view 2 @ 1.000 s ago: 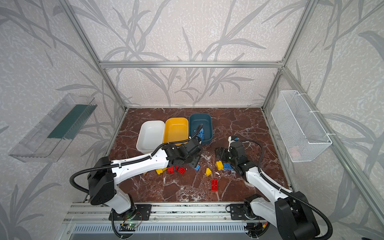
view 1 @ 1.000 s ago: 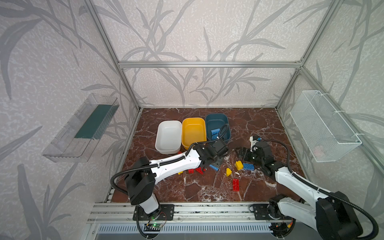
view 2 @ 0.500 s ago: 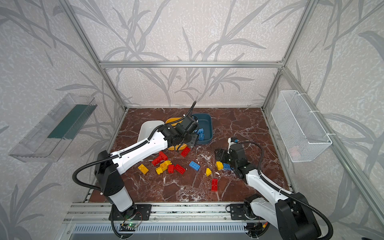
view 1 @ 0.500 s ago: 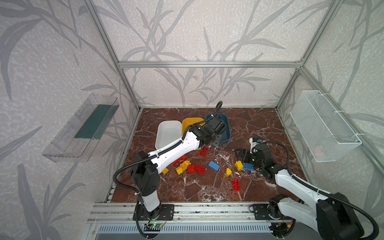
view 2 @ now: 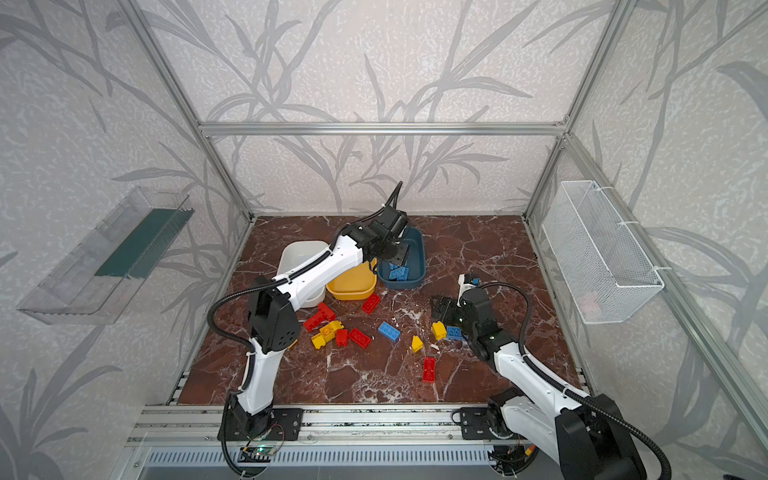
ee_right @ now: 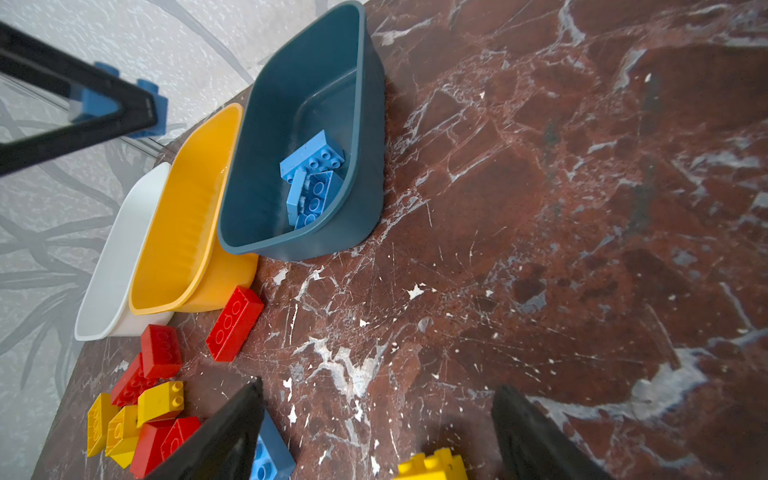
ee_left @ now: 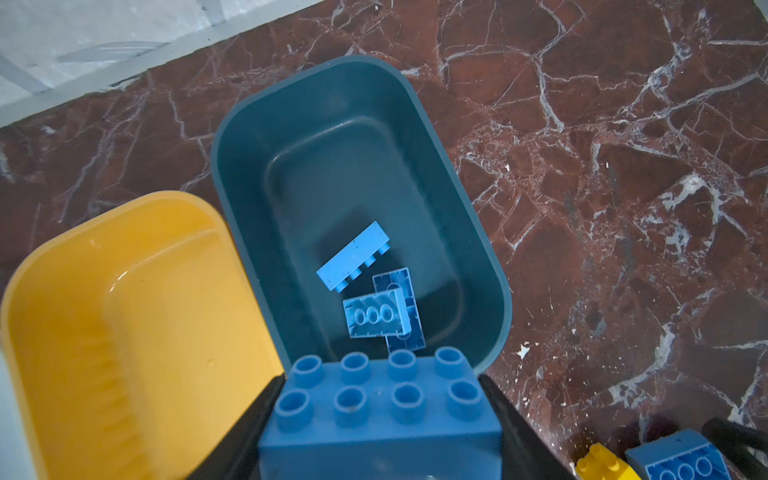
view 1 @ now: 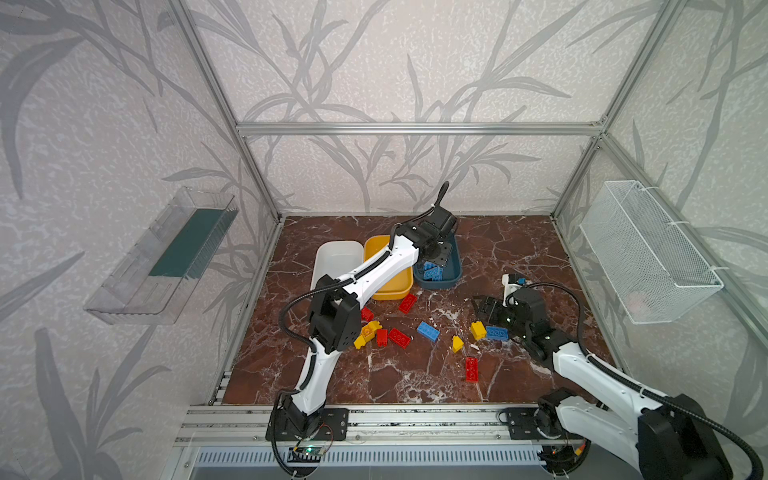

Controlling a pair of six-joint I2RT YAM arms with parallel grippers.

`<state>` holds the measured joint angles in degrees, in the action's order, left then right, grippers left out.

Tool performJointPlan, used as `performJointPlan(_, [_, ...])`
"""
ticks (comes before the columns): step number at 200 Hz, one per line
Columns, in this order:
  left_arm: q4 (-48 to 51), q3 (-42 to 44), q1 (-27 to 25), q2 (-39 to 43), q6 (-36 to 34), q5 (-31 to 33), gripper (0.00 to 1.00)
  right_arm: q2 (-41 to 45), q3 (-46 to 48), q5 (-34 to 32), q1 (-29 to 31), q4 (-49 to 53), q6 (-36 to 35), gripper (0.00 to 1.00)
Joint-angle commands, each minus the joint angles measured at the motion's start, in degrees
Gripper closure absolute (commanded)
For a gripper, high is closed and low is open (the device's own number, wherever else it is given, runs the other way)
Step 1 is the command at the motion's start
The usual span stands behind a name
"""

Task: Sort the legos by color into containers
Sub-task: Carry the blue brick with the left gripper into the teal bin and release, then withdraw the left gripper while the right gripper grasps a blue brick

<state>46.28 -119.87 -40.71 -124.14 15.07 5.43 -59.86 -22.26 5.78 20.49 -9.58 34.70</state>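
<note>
A red-brown marble tabletop (view 1: pixel 519 249) inside a wallpapered booth, seen from above, holds a white tub (view 1: pixel 332 257), a yellow tub (view 1: pixel 390 291) and a dark teal tub (view 1: pixel 451 276) side by side near the back, with blue bricks (view 1: pixel 433 272) lying in the teal one. The left arm reaches across the yellow tub so the left gripper (view 1: pixel 438 254) hangs above the dark teal tub, while the right gripper (view 1: pixel 484 309) sits low, jaws apart, just beside a loose yellow brick (view 1: pixel 478 330) and a loose blue brick (view 1: pixel 496 333). Other bricks (view 1: pixel 428 331) in red, yellow and blue lie scattered in front of the tubs; a clear tray (view 1: pixel 166 257) hangs on the left wall and a wire basket (view 1: pixel 648 253) on the right.
</note>
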Motion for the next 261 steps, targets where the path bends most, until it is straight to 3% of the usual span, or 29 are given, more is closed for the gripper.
performJointPlan(1, [3.09, -4.96, 1.0, -4.14, -1.68, -2.53, 0.51, -1.58, 0.37, -1.13, 0.34, -1.72, -0.16, 0.13])
performJointPlan(95, [6.29, -18.41, 3.89, -16.29, -1.25, -7.27, 0.5, -3.92, -0.19, -1.55, 0.43, -2.19, -0.93, 0.13])
performJointPlan(112, [6.31, -18.71, 3.95, -16.76, -1.58, -7.81, 0.43, -3.99, -0.24, -1.15, 0.43, -2.18, -1.21, 0.12])
performJointPlan(135, [6.3, -18.73, 3.96, -16.63, -1.8, -7.54, 0.24, -4.64, -0.74, -0.57, 0.56, -1.6, -1.25, 0.11])
performJointPlan(156, [6.84, -18.71, 3.95, -15.74, -2.14, -7.52, 0.15, -5.6, -1.38, 1.26, 0.52, -1.45, -1.77, 0.11])
performJointPlan(204, [7.94, -14.63, 3.88, -7.87, -1.81, -5.47, 0.05, -4.02, -2.46, 4.72, 2.34, -0.61, -5.98, 0.11])
performJointPlan(261, [0.73, 4.5, 3.9, 11.84, 1.03, -3.76, 0.04, -6.07, -7.65, 4.49, 8.54, 4.59, -12.27, 0.1])
